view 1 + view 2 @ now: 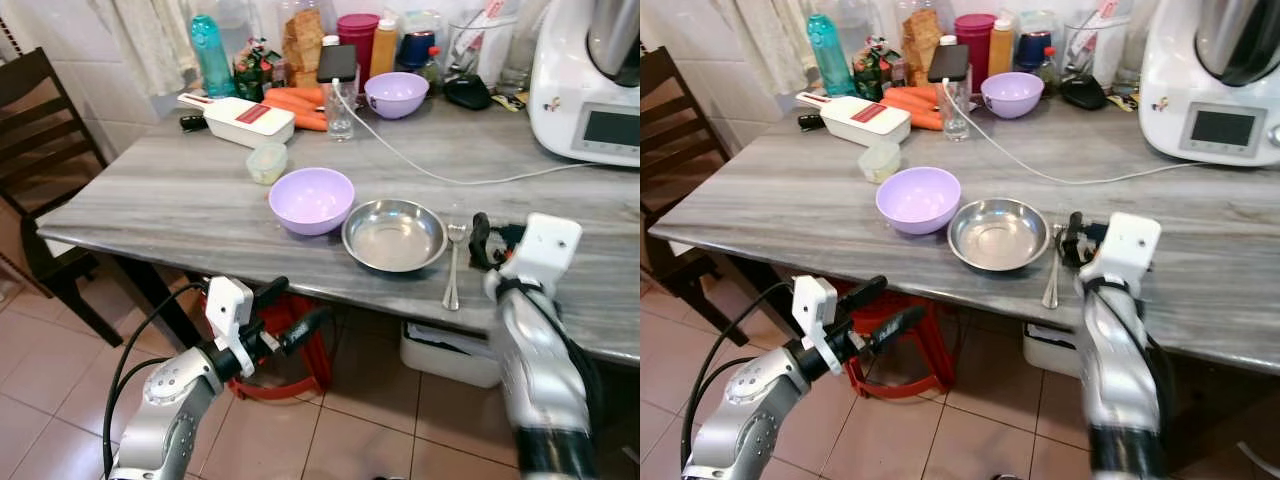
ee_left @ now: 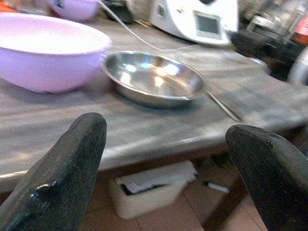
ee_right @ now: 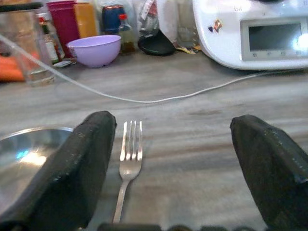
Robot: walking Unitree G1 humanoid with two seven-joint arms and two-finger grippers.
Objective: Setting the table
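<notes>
On the grey marble table a steel dish stands near the front edge, with a lilac bowl touching its left side. A fork lies just right of the dish, tines pointing away from me. My right gripper hovers low over the table just right of the fork; it is open and holds nothing. My left gripper is open just in front of the table's front edge, pointing toward the lilac bowl and the dish.
A second lilac bowl, bottles, carrots, a white slicer box and a small lidded tub crowd the back. A white appliance stands at the back right, its cable crossing the table. Dark chair on the left; red stool and white bin underneath.
</notes>
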